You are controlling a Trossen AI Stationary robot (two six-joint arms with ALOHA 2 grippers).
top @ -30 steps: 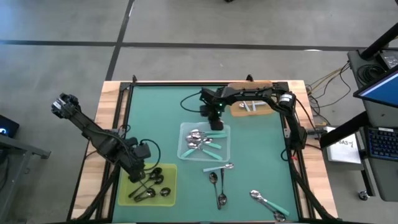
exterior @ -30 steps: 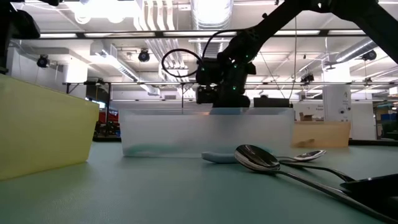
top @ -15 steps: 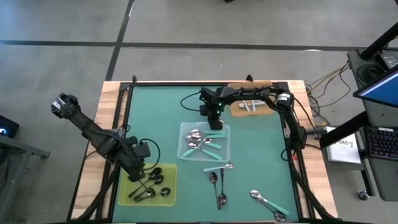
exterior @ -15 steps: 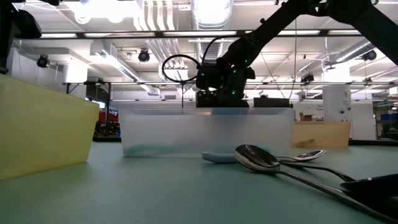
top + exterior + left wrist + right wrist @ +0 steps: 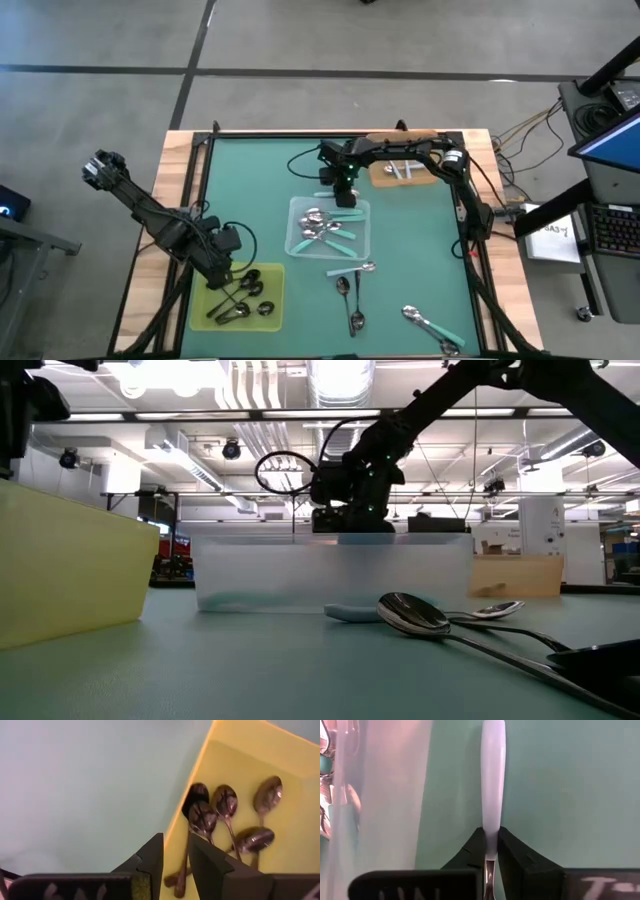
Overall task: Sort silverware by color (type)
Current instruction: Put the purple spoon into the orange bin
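Pale-handled utensil [image 5: 493,780]: clamped between the right gripper's [image 5: 345,190] fingers, above the green mat just beyond the clear tray's [image 5: 300,248] far edge. Teal-handled spoons [image 5: 322,226]: in the clear tray. Dark spoons [image 5: 220,815]: in the yellow tray [image 5: 205,318]. Loose spoons [image 5: 350,290]: on the mat, near side. Left gripper [image 5: 174,857]: over the yellow tray's edge, fingers narrowly parted, holding nothing.

Beside the right tool [image 5: 345,196], which grips a pale-handled utensil [image 5: 492,790], the clear tray's wall [image 5: 385,795] blocks one side, while bare green bench [image 5: 570,785] lies open on the other.
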